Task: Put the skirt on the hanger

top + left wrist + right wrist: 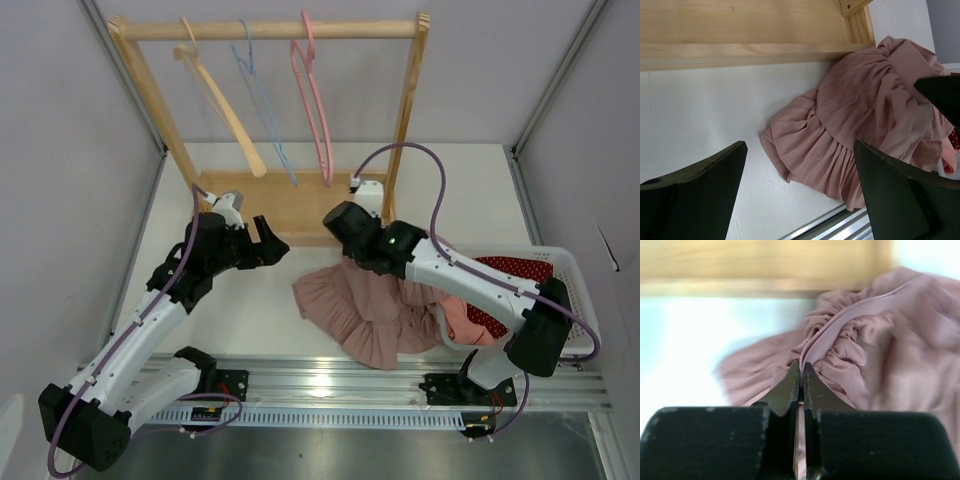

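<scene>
A dusty-pink pleated skirt [362, 310] lies bunched on the white table in front of the wooden rack; it also shows in the left wrist view [855, 125]. My right gripper [350, 245] is shut on the skirt's gathered waistband [832, 337] at its far end, with fabric pinched between the jaws. My left gripper [272, 245] is open and empty, left of the skirt and above the table. Three hangers hang on the rack's top bar: a wooden one [222, 105], a thin blue wire one [265, 110] and a pink one [315, 100].
The wooden rack [270, 200] has a base board at the back of the table and two uprights. A white basket [575, 300] at the right holds a red dotted garment [510, 272]. A metal rail [330, 385] runs along the near edge.
</scene>
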Motion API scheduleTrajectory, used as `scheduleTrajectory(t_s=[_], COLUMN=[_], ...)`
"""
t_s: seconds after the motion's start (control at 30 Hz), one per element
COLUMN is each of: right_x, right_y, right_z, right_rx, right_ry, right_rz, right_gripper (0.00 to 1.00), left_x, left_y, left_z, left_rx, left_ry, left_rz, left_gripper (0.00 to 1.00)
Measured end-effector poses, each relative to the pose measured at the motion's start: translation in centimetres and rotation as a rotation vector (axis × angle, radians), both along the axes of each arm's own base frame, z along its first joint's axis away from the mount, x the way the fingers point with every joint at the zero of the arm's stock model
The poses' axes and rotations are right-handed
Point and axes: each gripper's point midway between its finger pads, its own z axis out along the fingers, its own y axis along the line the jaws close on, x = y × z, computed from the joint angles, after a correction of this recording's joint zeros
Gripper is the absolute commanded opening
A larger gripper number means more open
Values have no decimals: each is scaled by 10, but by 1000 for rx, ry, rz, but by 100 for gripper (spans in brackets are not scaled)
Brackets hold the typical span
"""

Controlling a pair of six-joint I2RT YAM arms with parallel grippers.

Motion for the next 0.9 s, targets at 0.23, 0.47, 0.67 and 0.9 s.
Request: scheduleTrajectory(t_s=[0.23, 0.47, 0.67, 0.9], right_x=[-77, -139, -193, -269], right_y=[102, 97, 53, 31], right_z=[72, 46, -20, -66], right_rx=[115, 55, -12, -38], right_ry=[-81, 14, 159, 272], right_rz=[404, 538, 517, 516], right_gripper=[0, 0, 0, 0], left_x=[25, 30, 6, -12], left_y=[30, 10, -42, -87], left_z=[-4, -7, -32, -40], left_rx=[-68, -151, -119, -15], left_ry=[46, 87, 176, 203], left_rz=[93, 3, -197, -398], left_gripper=[91, 95, 97, 96])
